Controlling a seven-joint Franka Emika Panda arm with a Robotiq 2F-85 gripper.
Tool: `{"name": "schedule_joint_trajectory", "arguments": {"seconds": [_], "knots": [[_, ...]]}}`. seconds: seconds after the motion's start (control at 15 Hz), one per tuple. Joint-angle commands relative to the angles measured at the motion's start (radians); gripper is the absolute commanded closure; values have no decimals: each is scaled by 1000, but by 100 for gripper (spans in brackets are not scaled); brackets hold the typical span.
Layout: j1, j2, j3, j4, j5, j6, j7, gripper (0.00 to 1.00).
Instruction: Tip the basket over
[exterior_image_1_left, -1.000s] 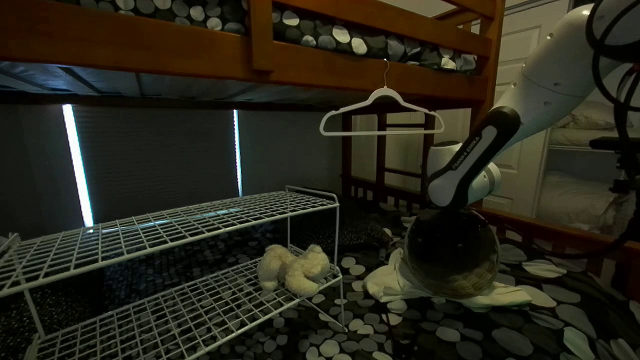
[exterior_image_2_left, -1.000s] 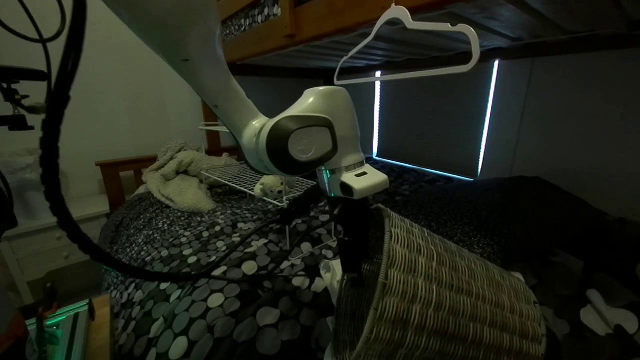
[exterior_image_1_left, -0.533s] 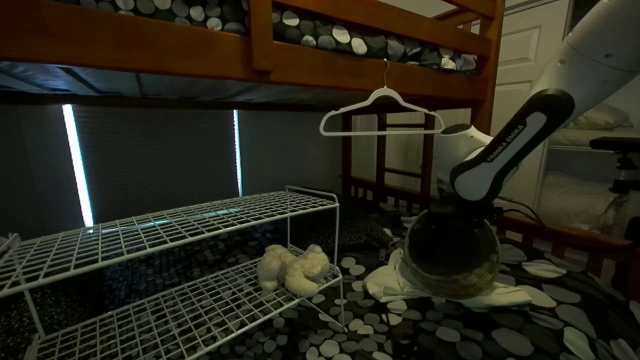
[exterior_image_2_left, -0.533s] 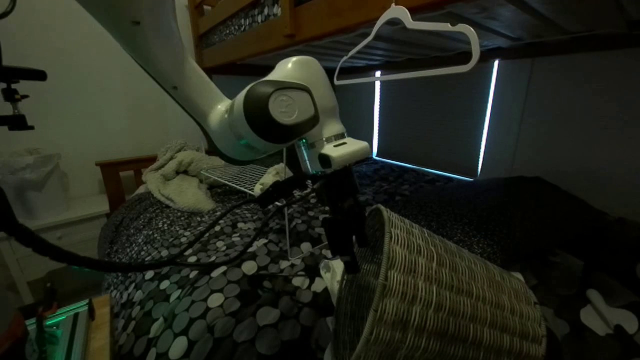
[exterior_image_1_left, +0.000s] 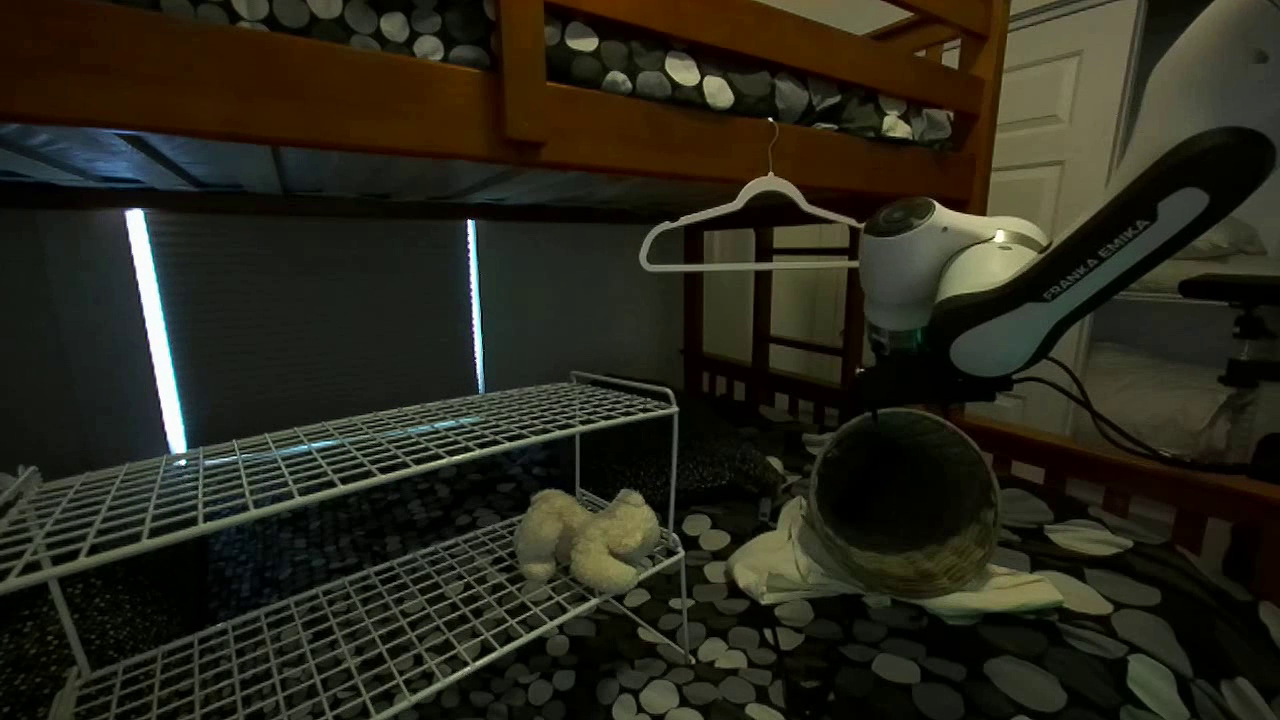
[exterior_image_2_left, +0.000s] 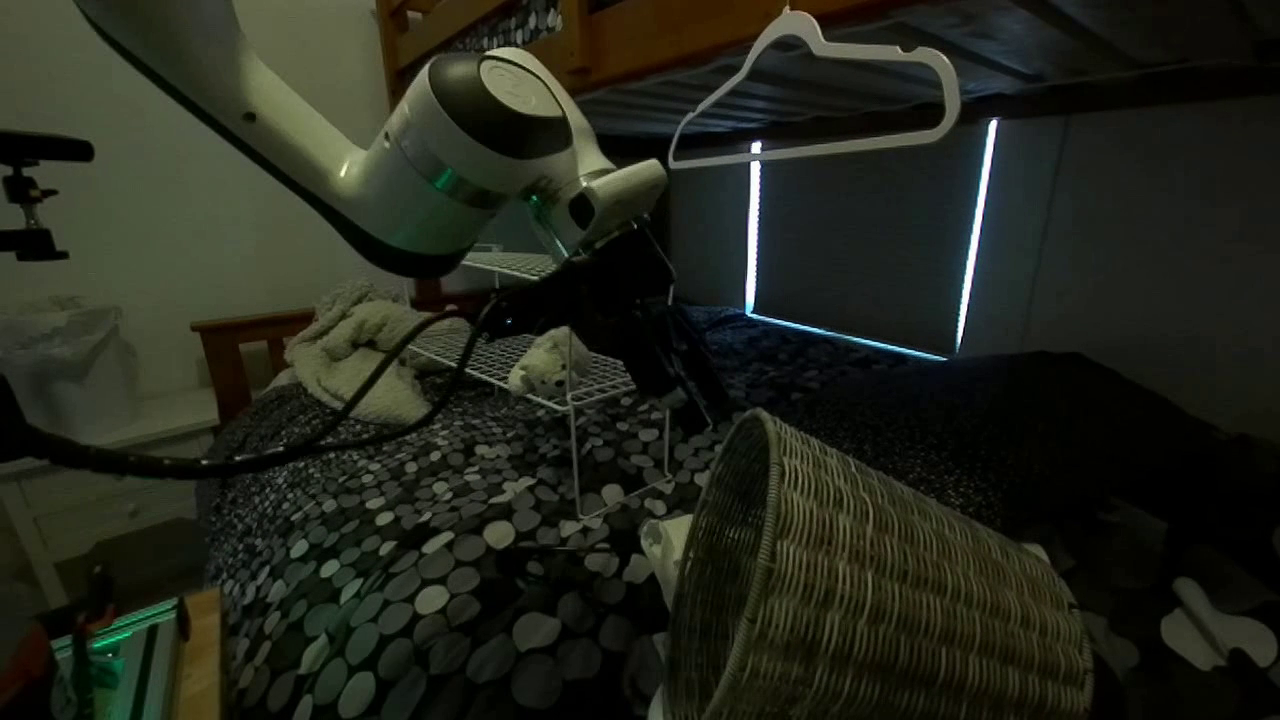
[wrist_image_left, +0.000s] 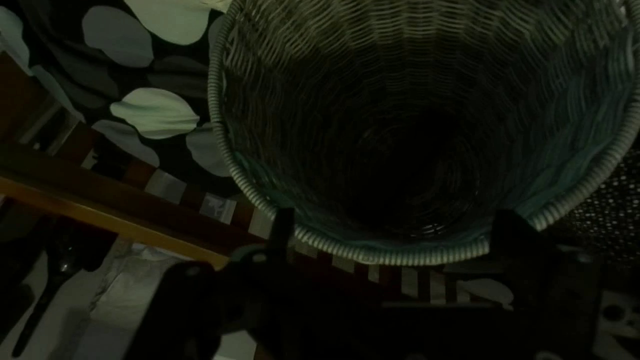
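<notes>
While the Robotiq gripper (wrist_image_left: 394, 216) has its two fingers (wrist_image_left: 507, 235) spread wide apart, the wicker basket (exterior_image_2_left: 890, 580) lies on its side, near and lower than it, with the round mouth facing the gripper. Also below the gripper, a pale cloth (exterior_image_1_left: 775, 570) lies partly under the basket on the spotted bedspread (exterior_image_1_left: 840, 660), and a white clothes hanger (exterior_image_1_left: 750, 266) hangs higher than the gripper.

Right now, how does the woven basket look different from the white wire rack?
The basket lies on its side, while the wire rack stands upright. The basket is round and grey-tan; the rack is white with two flat shelves. The basket's wall is closely woven, whereas the rack's shelves are open grid. Both are on the bed.
</notes>
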Motion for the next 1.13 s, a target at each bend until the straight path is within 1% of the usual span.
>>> {"name": "schedule_joint_trajectory", "arguments": {"seconds": [0.0,1.07], "knots": [[-15,-13,24,-4,5,-8,-1,0],[-19,-24,26,-14,-1,-10,3,0]]}}
